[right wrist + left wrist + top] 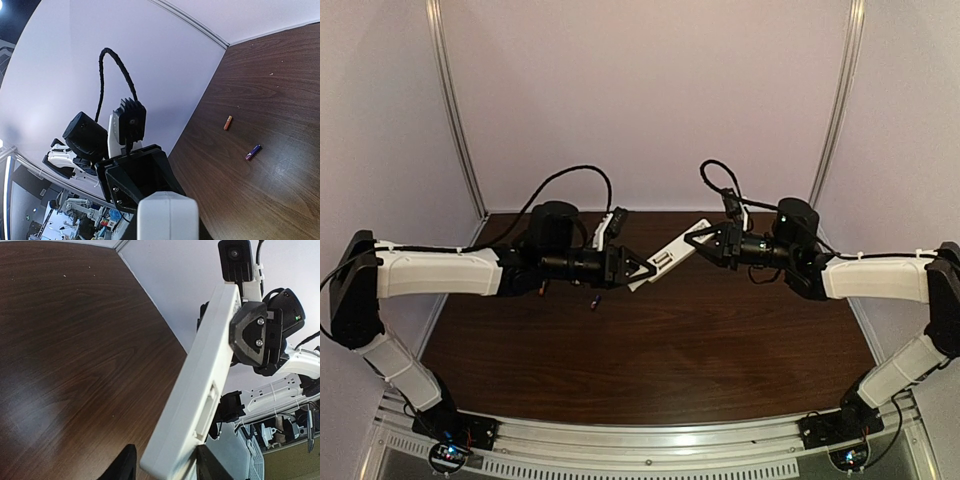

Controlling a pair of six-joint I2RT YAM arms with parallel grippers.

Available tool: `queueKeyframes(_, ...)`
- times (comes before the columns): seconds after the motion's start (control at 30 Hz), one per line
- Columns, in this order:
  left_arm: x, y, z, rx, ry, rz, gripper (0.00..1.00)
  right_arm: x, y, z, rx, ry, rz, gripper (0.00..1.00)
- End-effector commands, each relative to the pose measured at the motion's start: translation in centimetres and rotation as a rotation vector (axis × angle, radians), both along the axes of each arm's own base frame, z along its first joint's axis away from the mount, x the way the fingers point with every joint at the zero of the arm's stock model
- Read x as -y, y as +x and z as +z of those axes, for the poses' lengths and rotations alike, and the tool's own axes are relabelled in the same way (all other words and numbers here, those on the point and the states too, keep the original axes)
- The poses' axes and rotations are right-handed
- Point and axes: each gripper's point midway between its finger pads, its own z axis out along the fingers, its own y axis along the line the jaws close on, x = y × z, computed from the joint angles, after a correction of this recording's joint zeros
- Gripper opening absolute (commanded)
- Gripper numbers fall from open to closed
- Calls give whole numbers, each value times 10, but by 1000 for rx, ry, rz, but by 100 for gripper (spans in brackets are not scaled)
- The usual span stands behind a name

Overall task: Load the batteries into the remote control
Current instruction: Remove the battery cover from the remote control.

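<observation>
My left jaws and right jaws each clamp one end of the remote control [665, 258], aloft between them, presumably for a handover or reorientation. The batteries [253, 152] lie on the table [650, 360] below my left jaws, not yet loaded.

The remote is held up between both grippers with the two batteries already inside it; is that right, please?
Not quite: the left gripper and right gripper do hold the remote up between them, but the orange battery and purple battery are not inside it. They lie loose on the table, as the right wrist view shows.
</observation>
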Motion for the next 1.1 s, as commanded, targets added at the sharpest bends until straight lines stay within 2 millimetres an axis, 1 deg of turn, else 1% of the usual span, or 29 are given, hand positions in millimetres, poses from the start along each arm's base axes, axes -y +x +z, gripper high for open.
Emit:
queueKeyframes(0.0, -9, -1, -18, -20, 57, 8, 37, 6, -2, 28, 80, 51, -10, 0)
queueKeyframes(0.07, -8, -3, -17, -16, 50, -2, 29, 7, -1, 27, 79, 46, -14, 0)
queueKeyframes(0.13, -8, -4, -16, -18, 47, -9, 25, 9, 2, 23, 75, 32, -26, 0)
queueKeyframes(0.47, -7, -6, -15, -13, 40, -21, 22, 28, 17, 18, 72, -5, -97, 0)
queueKeyframes(0.6, -7, -5, -17, -14, 44, -22, 28, 28, 18, 14, 63, -4, -97, 0)
queueKeyframes(0.7, -7, -4, -21, -19, 50, -18, 35, 28, 18, 13, 58, 7, -95, 0)
queueKeyframes(0.77, -6, -4, -22, -18, 51, -20, 37, 28, 18, 13, 55, 8, -94, 0)
queueKeyframes(0.87, -6, -3, -26, -24, 59, -18, 34, 28, 19, 13, 55, 10, -96, 0)
queueKeyframes(0.9, -6, -4, -27, -21, 57, -26, 32, 28, 19, 14, 57, 11, -96, 0)
queueKeyframes(0.97, -7, -4, -27, -17, 53, -23, 20, 28, 19, 12, 56, 8, -96, 0)
queueKeyframes(1.07, -6, -4, -21, 7, 38, -29, 14, 28, 18, 10, 50, 7, -93, 0)
